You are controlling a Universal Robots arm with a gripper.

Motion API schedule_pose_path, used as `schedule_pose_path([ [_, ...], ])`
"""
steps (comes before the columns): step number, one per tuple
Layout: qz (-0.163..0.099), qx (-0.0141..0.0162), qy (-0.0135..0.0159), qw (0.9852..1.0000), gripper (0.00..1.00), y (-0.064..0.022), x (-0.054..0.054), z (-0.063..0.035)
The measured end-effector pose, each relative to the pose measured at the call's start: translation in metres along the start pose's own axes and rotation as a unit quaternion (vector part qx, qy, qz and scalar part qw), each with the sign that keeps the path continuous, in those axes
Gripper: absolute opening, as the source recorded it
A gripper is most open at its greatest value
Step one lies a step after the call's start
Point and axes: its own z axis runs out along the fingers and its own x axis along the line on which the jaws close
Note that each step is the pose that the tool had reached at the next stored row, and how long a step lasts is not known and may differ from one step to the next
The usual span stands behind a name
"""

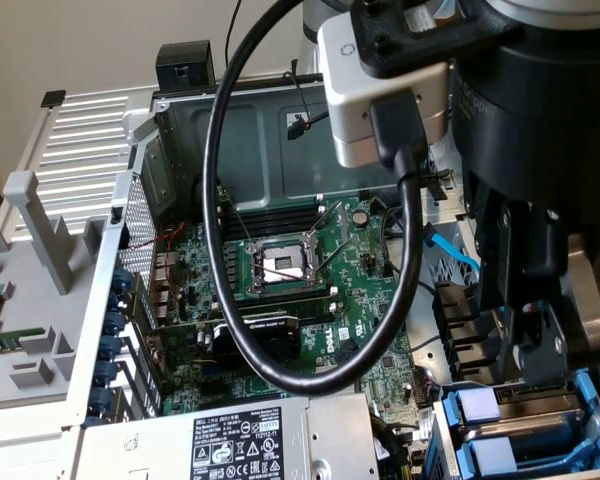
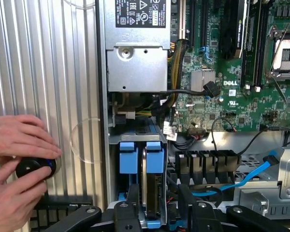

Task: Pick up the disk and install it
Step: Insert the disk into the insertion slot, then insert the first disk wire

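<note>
The disk stands on edge in the drive bay at the case's corner, its silver body framed by a bright blue carrier. My gripper hangs right over it, one black finger on each side and a dark gap between the carrier and the other finger. The jaws stand open around the disk. In the exterior view my gripper hovers at the lower right over the bay's blue carriers.
The open computer case holds a motherboard with a bare processor socket, and a grey power supply. A thick black cable loops from my wrist. Beside the case, a person's hands hold a round black device.
</note>
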Motion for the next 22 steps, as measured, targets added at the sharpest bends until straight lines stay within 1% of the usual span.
schedule_pose_path([
  [2,0.000,0.0000,0.0000,1.0000,0.45,0.0000,0.000,0.0000],
  [4,0.000,-0.0007,0.0000,1.0000,0.45,-0.0011,0.000,0.0003],
  [7,0.000,-0.0040,0.0001,1.0000,0.45,-0.0033,0.000,0.0006],
  [11,0.000,-0.0042,0.0002,1.0000,0.45,-0.0040,0.000,0.0007],
  [16,0.000,-0.0059,0.0003,1.0000,0.45,-0.0089,0.000,0.0015],
  [17,0.000,-0.0071,0.0003,1.0000,0.45,-0.0096,0.000,0.0016],
  [18,0.000,-0.0090,0.0004,1.0000,0.45,-0.0099,0.000,0.0017],
  [19,0.001,-0.0116,0.0004,0.9999,0.45,-0.0103,0.000,0.0017],
  [20,0.001,-0.0149,0.0005,0.9999,0.45,-0.0111,0.000,0.0019],
  [21,0.001,-0.0198,0.0007,0.9998,0.45,-0.0125,0.000,0.0021],
  [22,0.001,-0.0230,0.0010,0.9997,0.45,-0.0141,0.000,0.0023],
])
